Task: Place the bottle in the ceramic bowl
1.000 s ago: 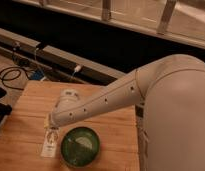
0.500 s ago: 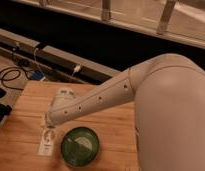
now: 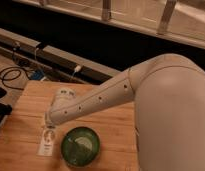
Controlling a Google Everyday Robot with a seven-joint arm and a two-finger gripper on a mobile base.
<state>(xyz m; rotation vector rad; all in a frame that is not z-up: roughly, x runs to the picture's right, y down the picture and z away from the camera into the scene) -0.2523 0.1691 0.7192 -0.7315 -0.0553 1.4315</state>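
The arm (image 3: 106,95) has drawn back a little over the last half second, and the tool (image 3: 49,124) has come with it toward the ceramic bowl (image 3: 80,146). The tool is fully closed, and the bottle (image 3: 46,143) appears to hang from it, cap end up, directly below; the bottle has travelled with the tool, which supports a firm grip. The bowl has not moved; it sits on the table (image 3: 116,125) just beside the tool, lower and to the right in the view. The bottle is next to the bowl's rim, not yet over its opening. Judgement: transport is nearly done; a short sideways shift over the bowl remains, then release.

Surroundings, beyond the tool: a long dark ledge (image 3: 56,55) runs behind the table; a coil of black cable (image 3: 11,75) lies past the table's far left corner; a white lead (image 3: 76,70) rests on the ledge. None of these lies between the tool and the bowl; only the bowl's near rim needs clearance.
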